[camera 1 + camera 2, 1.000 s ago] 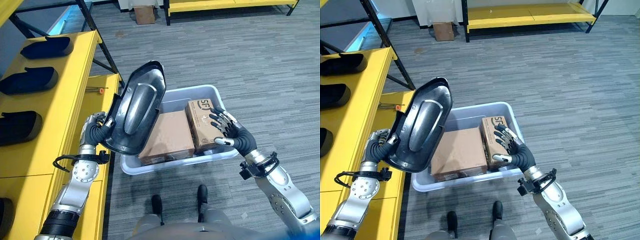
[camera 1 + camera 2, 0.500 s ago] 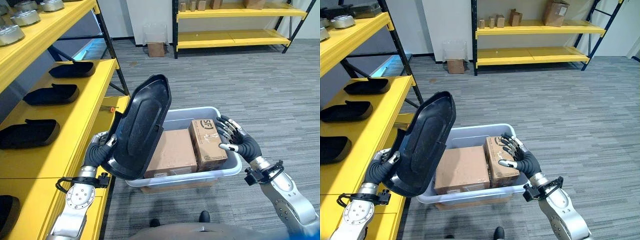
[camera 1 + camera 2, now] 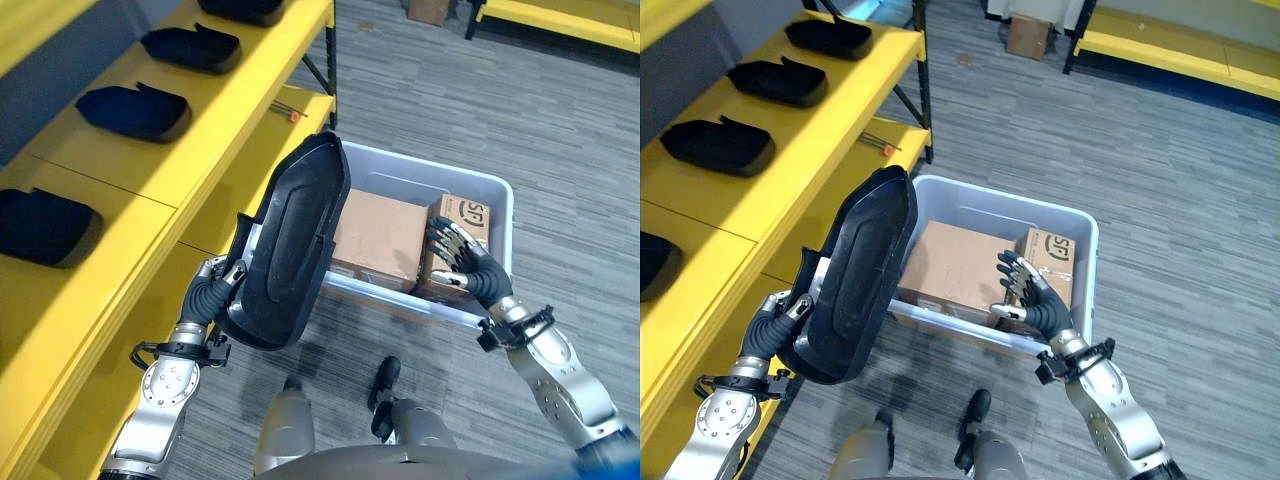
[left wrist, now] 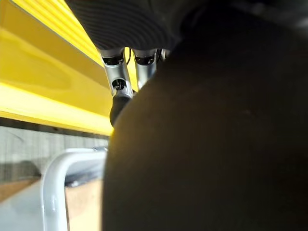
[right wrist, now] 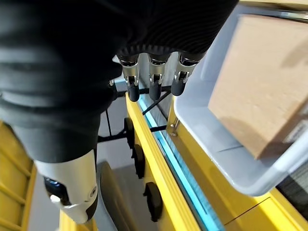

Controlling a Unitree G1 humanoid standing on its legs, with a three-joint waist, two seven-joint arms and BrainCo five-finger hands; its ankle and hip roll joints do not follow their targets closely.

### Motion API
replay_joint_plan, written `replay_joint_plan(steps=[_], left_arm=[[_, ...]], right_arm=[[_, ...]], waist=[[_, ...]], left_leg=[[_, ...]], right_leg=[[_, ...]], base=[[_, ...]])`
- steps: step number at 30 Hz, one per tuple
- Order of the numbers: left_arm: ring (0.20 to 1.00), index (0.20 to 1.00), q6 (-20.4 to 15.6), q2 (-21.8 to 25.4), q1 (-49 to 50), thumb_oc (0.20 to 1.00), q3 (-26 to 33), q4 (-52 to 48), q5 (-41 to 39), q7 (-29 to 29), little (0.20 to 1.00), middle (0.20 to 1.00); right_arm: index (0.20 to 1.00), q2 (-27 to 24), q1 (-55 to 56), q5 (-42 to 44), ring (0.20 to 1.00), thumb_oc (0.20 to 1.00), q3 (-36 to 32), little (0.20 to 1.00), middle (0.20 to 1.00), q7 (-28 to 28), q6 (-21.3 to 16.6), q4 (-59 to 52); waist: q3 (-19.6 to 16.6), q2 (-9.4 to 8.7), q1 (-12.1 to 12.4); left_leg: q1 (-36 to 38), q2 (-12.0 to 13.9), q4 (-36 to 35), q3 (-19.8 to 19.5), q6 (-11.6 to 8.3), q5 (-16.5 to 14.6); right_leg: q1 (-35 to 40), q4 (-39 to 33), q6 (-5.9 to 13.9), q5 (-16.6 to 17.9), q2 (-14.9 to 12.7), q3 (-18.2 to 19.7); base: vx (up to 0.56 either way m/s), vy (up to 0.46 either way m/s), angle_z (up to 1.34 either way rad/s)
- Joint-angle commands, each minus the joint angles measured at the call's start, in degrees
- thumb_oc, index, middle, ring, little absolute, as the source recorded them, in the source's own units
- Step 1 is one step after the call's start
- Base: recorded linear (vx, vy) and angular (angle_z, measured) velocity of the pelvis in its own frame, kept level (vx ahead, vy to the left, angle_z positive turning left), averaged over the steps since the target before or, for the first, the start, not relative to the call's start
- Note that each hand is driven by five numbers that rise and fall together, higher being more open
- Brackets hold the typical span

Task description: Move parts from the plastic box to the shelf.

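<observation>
A large black moulded part (image 3: 296,245) stands on edge above the floor, between the yellow shelf (image 3: 160,175) and the pale plastic box (image 3: 445,182). My left hand (image 3: 213,292) is shut on its lower edge; fingers (image 4: 119,89) press against its dark surface. Two cardboard cartons (image 3: 376,236) lie in the box. My right hand (image 3: 468,274) hovers over the box's near rim beside the smaller carton (image 3: 458,222), fingers (image 5: 151,82) relaxed and holding nothing.
Several black parts (image 3: 135,110) sit in a row on the shelf's upper board. An orange-tipped tool (image 3: 880,148) lies on the lower board near a black upright. Another yellow shelf (image 3: 1180,55) and a small carton (image 3: 1026,37) stand far back on the carpet.
The camera has tipped down and turned, so the whole scene has shifted. My left hand still holds the black part, now closer to the shelf's edge. The right hand stays by the box.
</observation>
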Motion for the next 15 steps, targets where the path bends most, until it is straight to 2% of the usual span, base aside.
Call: replay_joint_plan(steps=[1, 2, 3, 5, 6, 7, 8, 9, 10, 13, 15], left_arm=[[0.2, 0.2, -4.93, 1.24, -1.34, 0.2, 1.64, -6.51, -1.77, 0.53, 0.2, 0.2], [0.2, 0.2, -4.99, 1.96, -2.25, 0.2, 1.57, -7.04, -0.92, 0.32, 0.2, 0.2], [0.2, 0.2, -4.98, 2.01, -2.29, 0.2, 1.55, -7.04, -0.92, 0.33, 0.2, 0.2], [0.2, 0.2, -5.03, 3.39, -2.95, 0.2, 1.08, -6.91, -0.71, 0.14, 0.2, 0.2], [0.2, 0.2, -5.04, 4.2, -2.42, 0.2, 1.55, -7.17, 0.01, -0.17, 0.2, 0.2], [0.2, 0.2, -4.98, 4.25, -2.3, 0.2, 1.62, -7.31, 0.0, -0.21, 0.2, 0.2], [0.2, 0.2, -4.95, 5.02, -1.4, 0.2, 2.62, -7.88, 0.17, -0.5, 0.2, 0.2], [0.2, 0.2, -4.92, 5.42, -1.31, 0.2, 2.98, -8.12, 0.24, -0.38, 0.2, 0.2], [0.2, 0.2, -5.1, 6.07, -1.0, 0.2, 3.92, -8.9, 0.52, -0.14, 0.2, 0.2], [0.2, 0.2, -5.33, 7.01, -0.79, 0.2, 4.8, -9.47, 1.18, 0.17, 0.2, 0.2], [0.2, 0.2, -5.4, 7.41, -1.22, 0.2, 4.7, -9.55, 2.09, 0.32, 0.2, 0.2]], right_arm=[[1.0, -0.16, 0.11, 0.61, 1.0, 1.0, -1.0, 1.0, 1.0, -0.11, -3.0, -1.52], [1.0, 0.93, 1.08, 0.51, 1.0, 1.0, -2.11, 1.0, 1.0, -0.29, -2.96, -1.23], [1.0, 0.98, 1.07, 0.51, 1.0, 1.0, -2.14, 1.0, 1.0, -0.28, -2.97, -1.21], [1.0, 1.29, 1.22, 1.01, 1.0, 1.0, -2.5, 1.0, 1.0, -0.23, -3.25, -1.45], [1.0, 1.37, 1.49, 0.36, 1.0, 1.0, -2.93, 1.0, 1.0, 0.22, -3.03, -1.76], [1.0, 1.44, 1.54, 0.33, 1.0, 1.0, -2.92, 1.0, 1.0, 0.24, -3.0, -1.79], [1.0, 1.71, 1.2, -0.42, 1.0, 1.0, -2.54, 1.0, 1.0, 0.64, -2.64, -1.53], [1.0, 1.97, 0.95, -0.63, 1.0, 1.0, -2.32, 1.0, 1.0, 0.6, -2.68, -1.4], [1.0, 2.4, 0.57, -0.64, 1.0, 1.0, -2.24, 1.0, 1.0, 0.36, -2.74, -1.55], [1.0, 3.55, 0.77, -0.72, 1.0, 1.0, -2.0, 1.0, 1.0, 0.27, -2.69, -1.25], [1.0, 4.66, 0.88, -0.44, 1.0, 1.0, -1.31, 1.0, 1.0, 0.27, -2.63, -0.87]], waist=[[-4.18, 1.2, -0.91], [-4.3, 1.33, -1.23], [-4.29, 1.26, -1.26], [-3.93, 0.54, -0.71], [-3.67, -0.15, 0.2], [-3.66, -0.26, 0.04], [-2.8, -0.99, 1.55], [-2.45, -1.36, 1.82], [-1.43, -1.91, 3.02], [-0.46, -2.45, 3.46], [-0.57, -2.22, 3.8]], left_leg=[[3.83, -1.12, -9.71, -1.99, 1.05, 1.1], [3.29, -1.88, -12.34, -0.36, 1.75, -1.07], [3.23, -1.96, -12.3, -0.43, 1.81, -1.08], [2.3, -3.56, -12.12, -1.31, 2.55, -1.53], [1.58, -5.02, -11.85, -1.95, 2.89, -2.2], [1.49, -5.17, -11.7, -2.1, 3.01, -2.25], [0.1, -7.92, -10.38, -3.67, 3.9, -3.27], [-0.61, -8.9, -9.5, -4.28, 4.21, -3.65], [-2.89, -10.94, -6.78, -5.85, 4.91, -4.58], [-6.09, -14.11, -2.84, -7.43, 5.9, -6.21], [-6.69, -15.71, -3.24, -8.19, 6.52, -5.81]], right_leg=[[0.29, 6.96, 8.33, -5.95, -1.16, 2.55], [-0.15, 9.15, 9.45, -4.96, -3.85, 2.31], [-0.16, 9.19, 9.5, -4.95, -3.95, 2.26], [0.9, 8.61, 10.46, -3.62, -5.42, 1.31], [2.02, 7.83, 11.64, -1.94, -7.07, 0.43], [2.14, 7.73, 11.77, -1.81, -7.22, 0.29], [3.32, 7.28, 12.78, 0.1, -9.61, -0.71], [3.7, 7.04, 13.3, 0.78, -10.44, -1.07], [4.0, 7.19, 14.0, 2.37, -12.28, -1.44], [4.63, 7.05, 15.44, 5.59, -14.97, -0.94], [4.66, 7.27, 15.55, 6.1, -15.95, -0.39]], base=[[-0.04, 0.342, 0.83], [-0.04, 0.343, 0.43], [-0.02, 0.365, 0.41], [-0.01, 0.225, 0.47], [-0.01, 0.209, 0.62], [-0.02, 0.404, 0.75], [-0.03, 0.336, 1.0], [-0.07, 0.481, 0.8], [-0.05, 0.349, 0.85], [-0.04, 0.318, 1.21], [0.02, 0.314, 0.7]])
